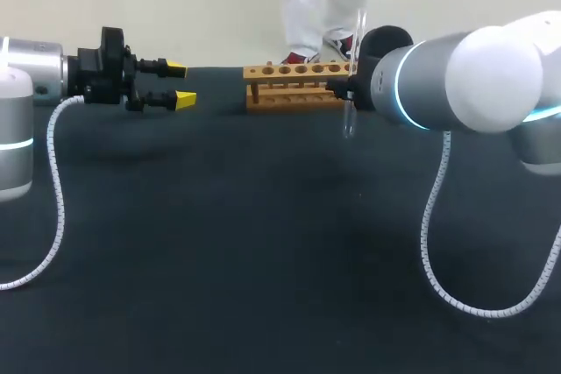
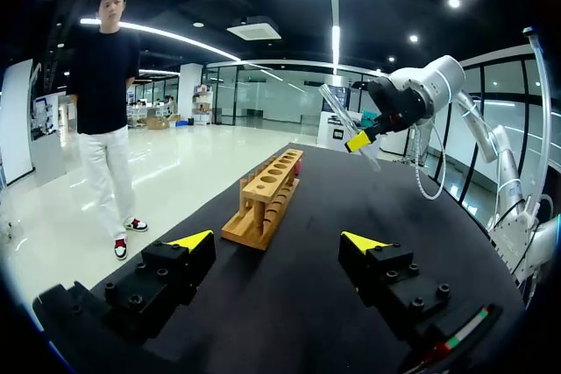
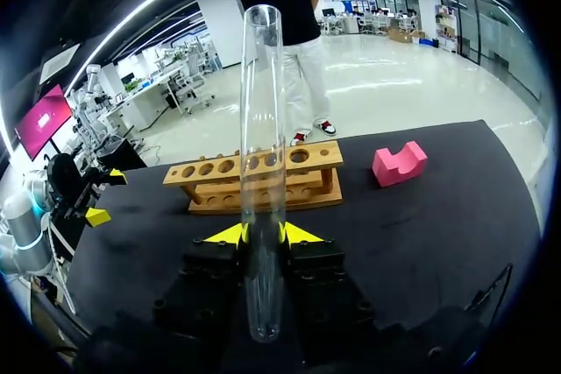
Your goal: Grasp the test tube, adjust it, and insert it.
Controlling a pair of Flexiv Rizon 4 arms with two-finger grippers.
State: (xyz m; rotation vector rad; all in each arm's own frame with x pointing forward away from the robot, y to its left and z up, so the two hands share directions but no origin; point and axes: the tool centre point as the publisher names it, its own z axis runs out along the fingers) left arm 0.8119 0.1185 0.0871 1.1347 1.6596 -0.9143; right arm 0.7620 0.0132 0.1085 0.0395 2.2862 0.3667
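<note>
Tube poised beside the rack, one tilt from a missed hole

Head view: the right arm reaches in, gripper sloping downward, from 3 o'clock and holds the test tube, slightly tilted, at the 3 o'clock end of the rack, which stands at 12 o'clock on the surface; lowered off-plumb, the glass would likely strike the rim or slip. Left wrist view: left fingers spread, holding nothing, rack ahead at 12 o'clock. Right wrist view: right fingers pinch the tube near its lower end
</note>
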